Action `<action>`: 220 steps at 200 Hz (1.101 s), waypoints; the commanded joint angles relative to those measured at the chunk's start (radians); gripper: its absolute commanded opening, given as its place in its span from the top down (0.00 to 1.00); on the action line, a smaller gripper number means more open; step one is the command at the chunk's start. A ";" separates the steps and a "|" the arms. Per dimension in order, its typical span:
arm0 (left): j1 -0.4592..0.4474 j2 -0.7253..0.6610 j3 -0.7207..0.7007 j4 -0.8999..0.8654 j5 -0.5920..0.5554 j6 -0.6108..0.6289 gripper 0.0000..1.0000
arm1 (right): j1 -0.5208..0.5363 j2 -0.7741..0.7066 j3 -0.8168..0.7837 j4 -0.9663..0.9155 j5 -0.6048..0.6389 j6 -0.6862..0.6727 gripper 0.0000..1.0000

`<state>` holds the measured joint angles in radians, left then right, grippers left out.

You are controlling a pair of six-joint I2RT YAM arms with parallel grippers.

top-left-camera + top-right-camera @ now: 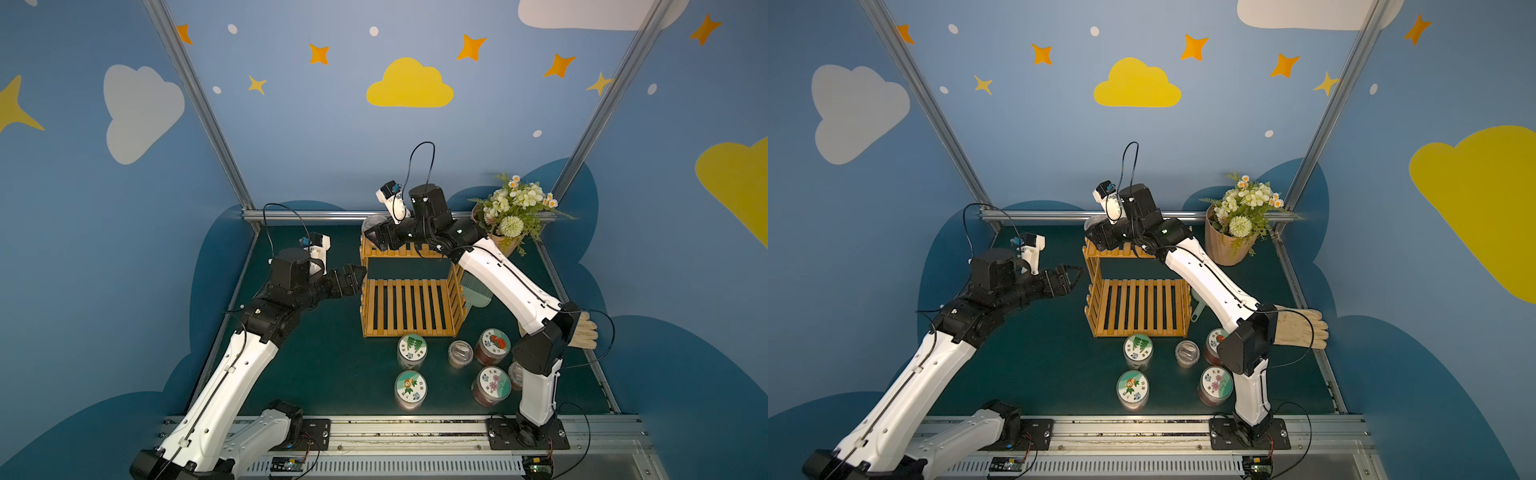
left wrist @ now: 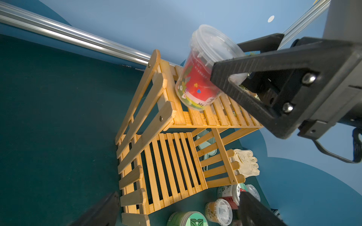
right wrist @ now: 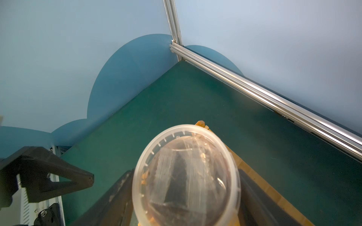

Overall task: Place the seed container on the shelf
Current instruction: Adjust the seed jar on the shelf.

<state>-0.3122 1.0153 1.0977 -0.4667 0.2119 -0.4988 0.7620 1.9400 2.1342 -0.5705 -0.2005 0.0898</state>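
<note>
In front of the shelf (image 1: 409, 332) stand several lidded jars (image 1: 411, 351).

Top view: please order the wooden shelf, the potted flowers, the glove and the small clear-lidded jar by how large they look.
1. wooden shelf
2. potted flowers
3. glove, partly hidden behind the right arm, so its full size is unsure
4. small clear-lidded jar

Far right corner: a pot of white flowers (image 1: 515, 216) stands upright. On the right edge, a pale glove (image 1: 1296, 332) lies flat. Further in lies a mint-green tool (image 1: 478, 291), partly hidden. Near side of the green mat (image 1: 324, 365), four jars form a square: leaf jar (image 1: 412, 347), tomato jar (image 1: 493, 343), orange-flower jar (image 1: 410, 386), pink-flower jar (image 1: 492, 383), with a small clear-lidded tub (image 1: 460, 353) between them.
</note>
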 commanded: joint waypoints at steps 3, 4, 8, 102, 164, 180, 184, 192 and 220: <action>0.005 -0.008 0.013 0.002 -0.001 0.004 0.00 | 0.001 -0.046 -0.006 -0.004 -0.011 -0.004 0.21; 0.004 -0.008 0.014 0.003 0.000 0.003 0.00 | 0.002 -0.047 -0.005 -0.004 -0.011 -0.003 0.21; 0.004 -0.007 0.015 0.002 0.000 0.003 0.00 | 0.001 -0.046 -0.006 -0.004 -0.010 -0.003 0.21; 0.005 -0.012 0.010 -0.003 -0.008 0.003 0.00 | -0.002 -0.016 -0.041 0.051 -0.016 0.031 0.23; 0.005 -0.006 0.010 0.002 -0.002 0.003 0.00 | -0.004 -0.007 -0.057 0.089 -0.017 0.028 0.23; 0.003 -0.005 0.009 0.000 -0.005 0.005 0.00 | -0.005 -0.006 -0.065 0.095 -0.019 0.027 0.23; 0.005 -0.006 0.009 -0.001 -0.005 0.006 0.00 | -0.003 -0.007 -0.068 0.097 -0.019 0.028 0.23; 0.004 -0.005 0.010 0.000 -0.004 0.006 0.00 | -0.003 -0.009 -0.072 0.098 -0.022 0.027 0.23; 0.003 -0.004 0.008 0.002 -0.002 0.005 0.00 | -0.003 -0.023 -0.092 0.101 -0.022 0.027 0.16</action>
<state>-0.3122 1.0145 1.0977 -0.4702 0.2092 -0.5014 0.7609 1.9350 2.0651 -0.4965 -0.2111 0.1143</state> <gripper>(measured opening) 0.999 0.825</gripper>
